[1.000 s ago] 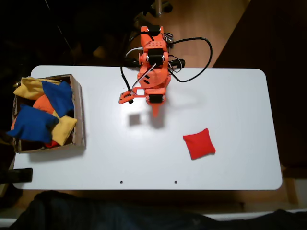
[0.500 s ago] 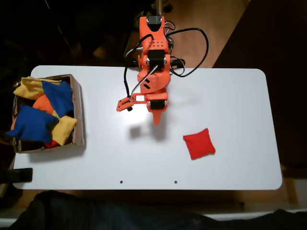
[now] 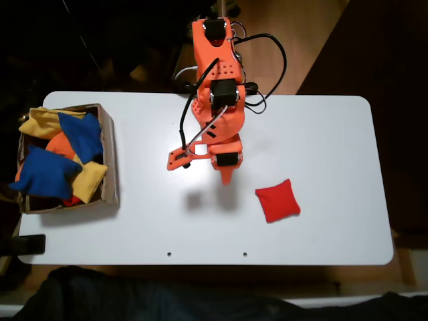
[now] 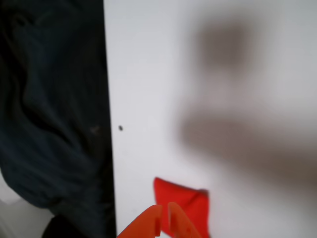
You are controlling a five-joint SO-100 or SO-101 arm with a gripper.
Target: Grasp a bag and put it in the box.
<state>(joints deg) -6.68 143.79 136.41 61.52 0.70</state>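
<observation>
Over at the far left of the fixed view sits the box (image 3: 110, 160), hard against the table's (image 3: 321, 134) nine o'clock edge and heaped with blue bags (image 3: 43, 172), yellow bags (image 3: 90, 180) and an orange one (image 3: 61, 143). Open white surface stretches from its right wall toward the centre. There, the orange arm (image 3: 217, 87) reaches in from the twelve o'clock edge, black cables (image 3: 271, 73) looping beside it, and the gripper (image 3: 227, 177) hangs above bare table with its fingers pressed together, holding nothing. The wrist view agrees: two orange fingertips (image 4: 146, 225) meet at six o'clock in that picture. The bag (image 3: 277, 200) lies flat at roughly four o'clock from the gripper, near but apart. Clear surface rings it on all sides, with wide room to the three o'clock edge. In the wrist view the bag (image 4: 190, 206) shows just behind the fingertips, near the table's dark-bordered edge.
</observation>
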